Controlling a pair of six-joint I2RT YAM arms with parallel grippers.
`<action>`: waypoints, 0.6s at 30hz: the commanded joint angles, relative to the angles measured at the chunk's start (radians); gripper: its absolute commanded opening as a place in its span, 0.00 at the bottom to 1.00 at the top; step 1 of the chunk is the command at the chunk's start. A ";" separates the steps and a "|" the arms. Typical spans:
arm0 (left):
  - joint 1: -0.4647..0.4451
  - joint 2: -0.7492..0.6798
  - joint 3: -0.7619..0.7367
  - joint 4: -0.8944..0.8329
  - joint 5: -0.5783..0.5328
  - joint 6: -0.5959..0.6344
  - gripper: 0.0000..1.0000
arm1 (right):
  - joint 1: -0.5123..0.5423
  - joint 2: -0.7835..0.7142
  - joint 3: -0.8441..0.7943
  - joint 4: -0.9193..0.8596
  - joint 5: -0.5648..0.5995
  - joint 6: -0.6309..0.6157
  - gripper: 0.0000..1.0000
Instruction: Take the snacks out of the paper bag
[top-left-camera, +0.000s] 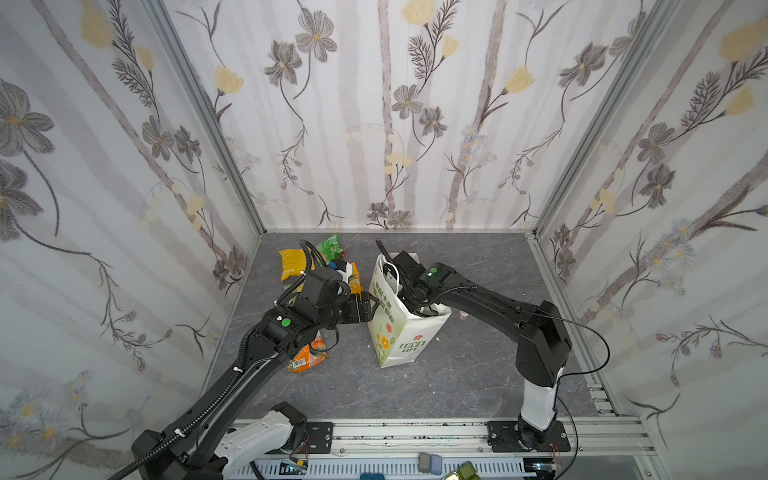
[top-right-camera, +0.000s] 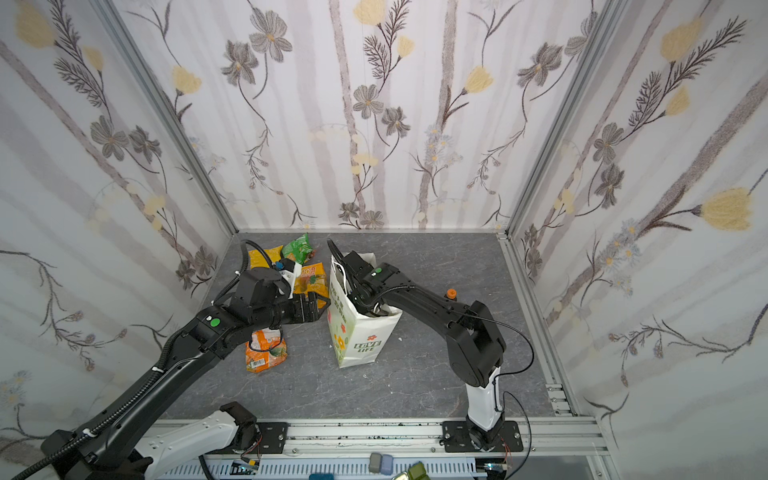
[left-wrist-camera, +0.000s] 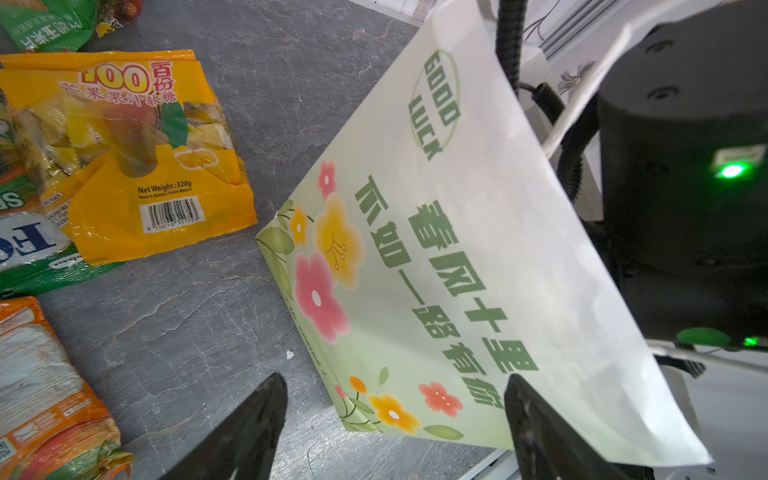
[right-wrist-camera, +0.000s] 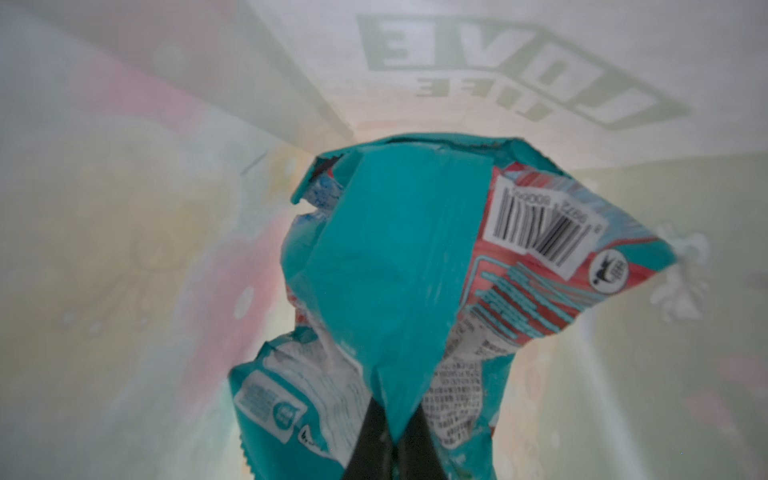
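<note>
The paper bag (top-left-camera: 405, 332) (top-right-camera: 358, 332) stands upright mid-table. My right arm reaches down into its mouth, so the right gripper is hidden in both top views. Inside the bag, the right gripper (right-wrist-camera: 397, 419) is shut on a fold of a teal snack packet (right-wrist-camera: 386, 257). My left gripper (top-left-camera: 371, 306) (top-right-camera: 322, 305) (left-wrist-camera: 395, 378) is open beside the bag's floral side (left-wrist-camera: 457, 249), holding nothing. Left of the bag lie yellow (top-left-camera: 293, 264), green (top-left-camera: 330, 245), mango-print (left-wrist-camera: 124, 145), FOXS (left-wrist-camera: 25, 245) and orange (top-right-camera: 266, 351) snack packets.
A small bottle with an orange cap (top-right-camera: 451, 294) stands right of the bag, behind the right arm. Flowered walls close off the back and both sides. An aluminium rail (top-left-camera: 415, 432) carrying both arm bases runs along the front edge.
</note>
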 joint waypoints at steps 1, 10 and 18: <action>0.005 -0.004 -0.005 0.000 -0.013 -0.011 0.83 | 0.000 -0.012 0.035 -0.026 -0.028 0.002 0.00; 0.009 -0.006 -0.024 0.008 -0.010 -0.019 0.84 | 0.000 -0.031 0.119 -0.095 -0.029 -0.002 0.00; 0.010 -0.014 -0.018 0.004 -0.010 -0.013 0.84 | -0.001 -0.060 0.170 -0.111 -0.016 0.004 0.00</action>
